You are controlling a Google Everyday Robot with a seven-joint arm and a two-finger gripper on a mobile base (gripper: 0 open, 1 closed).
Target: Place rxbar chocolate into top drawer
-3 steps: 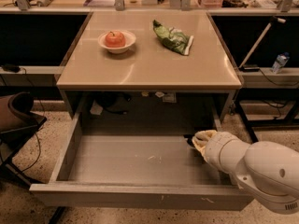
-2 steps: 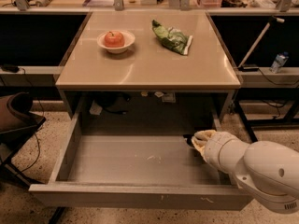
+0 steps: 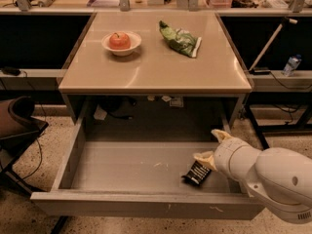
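Rxbar chocolate (image 3: 197, 173), black w/ pale lines, in top drawer (image 3: 122, 167), jaws beside, spread, empty

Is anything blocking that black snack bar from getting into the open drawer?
Nothing visible does. The rxbar chocolate lies flat on the floor of the top drawer, near its right wall, right beside the open gripper, which reaches in from the right.

Claw (image 3: 207, 146) at right of top drawer (image 3: 122, 167); arm (image 3: 278, 179) cropped bottom-right.

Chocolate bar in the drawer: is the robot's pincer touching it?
Cannot tell. The camera view shows the pincer beside the rxbar chocolate in the top drawer; no gap or contact shows plainly.
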